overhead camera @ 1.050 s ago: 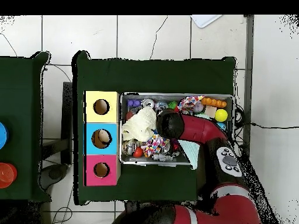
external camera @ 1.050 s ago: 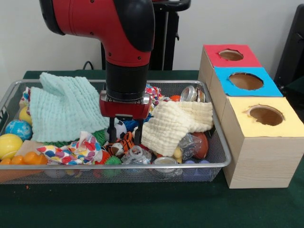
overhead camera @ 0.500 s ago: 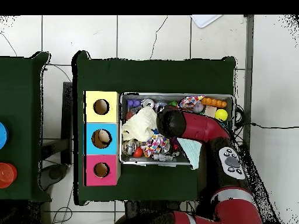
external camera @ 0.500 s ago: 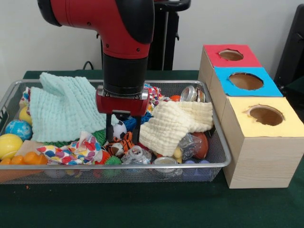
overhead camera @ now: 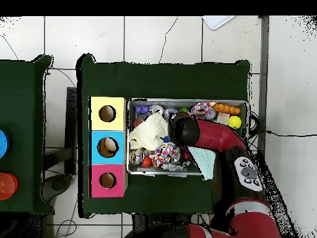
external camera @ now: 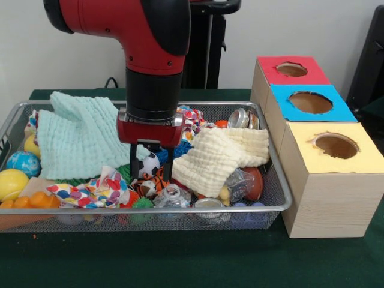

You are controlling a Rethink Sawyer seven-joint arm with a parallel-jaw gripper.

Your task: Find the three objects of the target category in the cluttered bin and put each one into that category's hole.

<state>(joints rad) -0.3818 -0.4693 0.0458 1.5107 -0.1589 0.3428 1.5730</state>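
The wire bin (external camera: 282,198) holds a jumble of balls, cloths and tins. My gripper (external camera: 151,172) hangs in the bin's middle, open, with its two black fingers (external camera: 133,171) either side of a small black-and-white soccer ball (external camera: 149,163). A tiger-striped ball (external camera: 158,179) lies just in front of the fingers. To the right stand three boxes with holes on top: red (external camera: 292,69), blue (external camera: 310,102) and yellow (external camera: 336,145). In the overhead view the arm (overhead camera: 204,135) hides the gripper; the boxes (overhead camera: 107,147) sit left of the bin (overhead camera: 186,101).
A mint cloth (external camera: 78,135) covers the bin's left back, a cream cloth (external camera: 222,153) lies right of the gripper, and a patterned cloth (external camera: 93,191) is at front left. Metal tins (external camera: 240,118), a brown football (external camera: 255,183) and yellow (external camera: 11,183) and blue (external camera: 24,163) balls lie around.
The gripper has shifted a little to the left in the front view and risen slightly, still open. The objects in the bin have not visibly moved.
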